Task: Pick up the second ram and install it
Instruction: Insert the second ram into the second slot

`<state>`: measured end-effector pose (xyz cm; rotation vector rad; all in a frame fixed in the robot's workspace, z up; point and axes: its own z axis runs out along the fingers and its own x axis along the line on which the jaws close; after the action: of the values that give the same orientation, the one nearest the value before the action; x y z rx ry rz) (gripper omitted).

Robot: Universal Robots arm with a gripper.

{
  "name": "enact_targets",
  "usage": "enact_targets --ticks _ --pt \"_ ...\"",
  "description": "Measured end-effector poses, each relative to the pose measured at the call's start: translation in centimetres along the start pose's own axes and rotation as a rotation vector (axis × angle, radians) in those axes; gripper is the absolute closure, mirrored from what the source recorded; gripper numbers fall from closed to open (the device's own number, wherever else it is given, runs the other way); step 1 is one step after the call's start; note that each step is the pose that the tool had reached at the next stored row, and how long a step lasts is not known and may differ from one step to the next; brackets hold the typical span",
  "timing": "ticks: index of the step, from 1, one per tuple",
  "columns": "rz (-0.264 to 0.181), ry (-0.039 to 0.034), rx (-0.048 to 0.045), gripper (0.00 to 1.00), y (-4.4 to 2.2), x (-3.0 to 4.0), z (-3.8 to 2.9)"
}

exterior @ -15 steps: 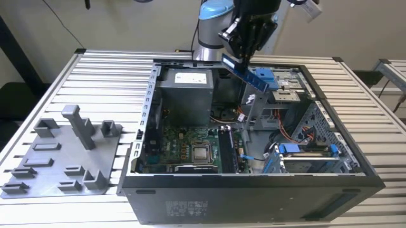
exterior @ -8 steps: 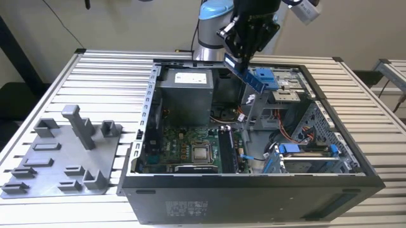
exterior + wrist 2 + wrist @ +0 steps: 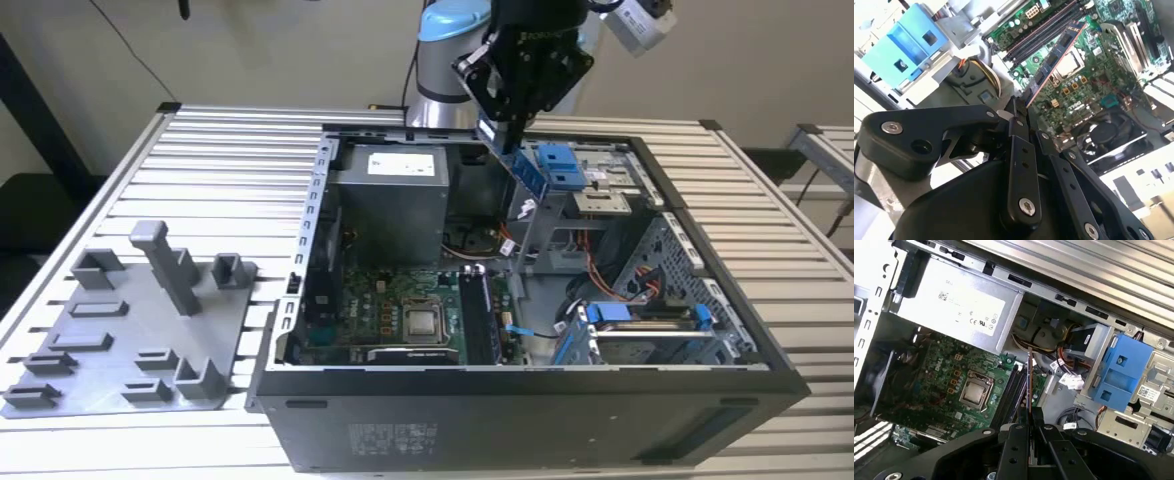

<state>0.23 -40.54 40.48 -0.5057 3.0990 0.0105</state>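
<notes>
Upper middle of the exterior view, above the far part of the open computer case point(image 3: 534, 410): the gripper point(image 3: 511, 132), fingers drawn narrow and clamped on one end of the second ram point(image 3: 525, 165). Free end slanting down toward the exterior view's right, close by the blue drive caddy point(image 3: 563, 165). Seated in no slot, and well above the motherboard point(image 3: 387, 300) on the case floor.

In the second wrist view, pinched at the gripper point(image 3: 1023, 107): the second ram point(image 3: 1054, 55), showing a dark board face with black chips, reaching out over the motherboard between the processor point(image 3: 1069, 62) and the memory slots point(image 3: 1041, 30). In the first wrist view, seen edge-on as a thin line point(image 3: 1028, 385) rising from the closed-in fingertips, lined up roughly along the dark memory slots point(image 3: 1010, 392). Hard to tell from these angles whether any slot already holds a stick.

Lower left of the exterior view, on the slatted table point(image 3: 227, 140) and just beside the case: the grey fixture point(image 3: 134, 330), well apart from the gripper. Middle of that view, against the far wall of the case: the grey power supply point(image 3: 387, 185).
</notes>
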Motion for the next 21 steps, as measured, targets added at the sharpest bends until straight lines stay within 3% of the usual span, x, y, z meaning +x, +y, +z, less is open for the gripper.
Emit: enact_targets --ticks 14,21 --pt "0.241 -0.0015 0.0006 0.86 0.00 0.00 0.05" --pt "0.341 -0.0021 0.0009 0.86 0.00 0.00 0.07"
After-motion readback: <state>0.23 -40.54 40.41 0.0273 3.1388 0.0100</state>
